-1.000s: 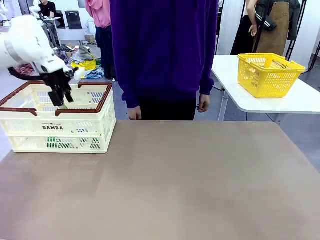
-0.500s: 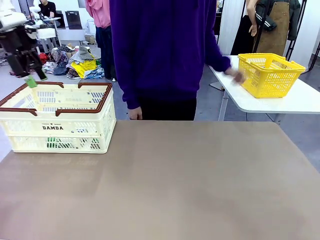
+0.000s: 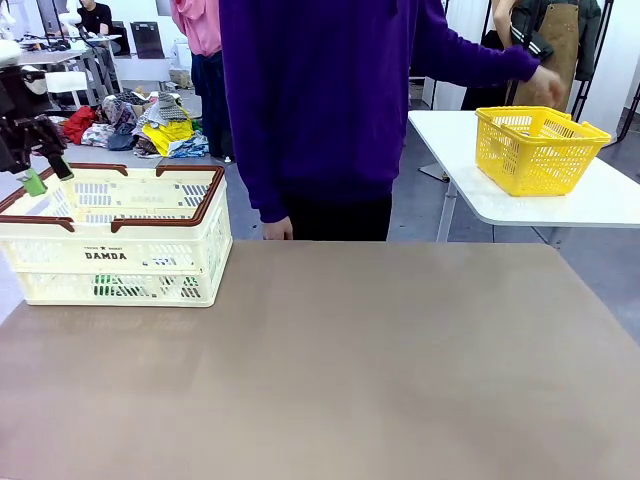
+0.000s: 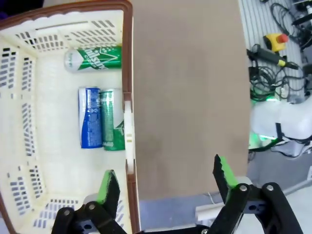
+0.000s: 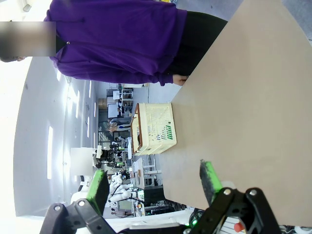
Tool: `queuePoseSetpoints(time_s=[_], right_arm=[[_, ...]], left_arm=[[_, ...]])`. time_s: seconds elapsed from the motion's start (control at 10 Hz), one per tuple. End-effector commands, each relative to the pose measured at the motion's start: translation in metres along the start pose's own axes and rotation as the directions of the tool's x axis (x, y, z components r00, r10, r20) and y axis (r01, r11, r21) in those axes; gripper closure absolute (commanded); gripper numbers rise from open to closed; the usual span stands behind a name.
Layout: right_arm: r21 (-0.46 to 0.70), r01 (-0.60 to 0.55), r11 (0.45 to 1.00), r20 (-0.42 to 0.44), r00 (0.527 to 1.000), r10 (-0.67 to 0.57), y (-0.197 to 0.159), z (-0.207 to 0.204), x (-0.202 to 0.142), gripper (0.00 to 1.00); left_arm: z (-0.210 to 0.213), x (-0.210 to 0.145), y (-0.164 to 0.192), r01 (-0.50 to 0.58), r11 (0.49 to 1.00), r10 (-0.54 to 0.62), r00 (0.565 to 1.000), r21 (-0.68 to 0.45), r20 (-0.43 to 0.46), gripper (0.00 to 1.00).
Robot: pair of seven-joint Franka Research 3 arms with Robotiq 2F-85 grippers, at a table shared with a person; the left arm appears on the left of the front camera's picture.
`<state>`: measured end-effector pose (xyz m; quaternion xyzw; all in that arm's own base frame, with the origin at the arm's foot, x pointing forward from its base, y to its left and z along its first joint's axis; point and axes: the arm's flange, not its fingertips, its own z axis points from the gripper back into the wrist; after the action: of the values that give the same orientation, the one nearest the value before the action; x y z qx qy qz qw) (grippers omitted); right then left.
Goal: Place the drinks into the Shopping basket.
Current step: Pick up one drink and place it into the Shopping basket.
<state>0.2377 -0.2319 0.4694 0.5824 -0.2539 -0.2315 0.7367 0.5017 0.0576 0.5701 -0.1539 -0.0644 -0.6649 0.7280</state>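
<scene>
The blue can (image 4: 90,117) and a green can (image 4: 112,119) lie touching, a second green can (image 4: 92,58) apart, all inside the Shopping basket (image 4: 127,48). I'd judge them light, rigid and slick, best pinched across the body. My left gripper (image 4: 165,175) hangs wide open over the basket's edge, and my right gripper (image 5: 153,175) is open too.

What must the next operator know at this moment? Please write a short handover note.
Left gripper: open, empty, raised over the Shopping basket's edge.
Right gripper: open, empty, over the table.
Drinks: a green can lies alone; a blue can and a second green can lie side by side, all inside the basket.
Done: three cans in.
Left: unclear. The person's hand is by the yellow basket; its contents cannot be told.
</scene>
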Motion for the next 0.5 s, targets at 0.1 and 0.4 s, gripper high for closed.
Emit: queuePoseSetpoints(time_s=[0.1,0.4], right_arm=[[0.023,-0.013,1.0,0.009,1.0,0.013,0.002,0.0,0.002,0.0],[0.023,-0.013,1.0,0.009,1.0,0.013,0.002,0.0,0.002,0.0]], left_arm=[[0.01,0.003,0.009,-0.05,0.999,0.05,0.999,-0.018,-0.004,0.0],[0.005,-0.006,0.025,-0.094,0.991,0.102,0.992,-0.097,0.08,0.0]])
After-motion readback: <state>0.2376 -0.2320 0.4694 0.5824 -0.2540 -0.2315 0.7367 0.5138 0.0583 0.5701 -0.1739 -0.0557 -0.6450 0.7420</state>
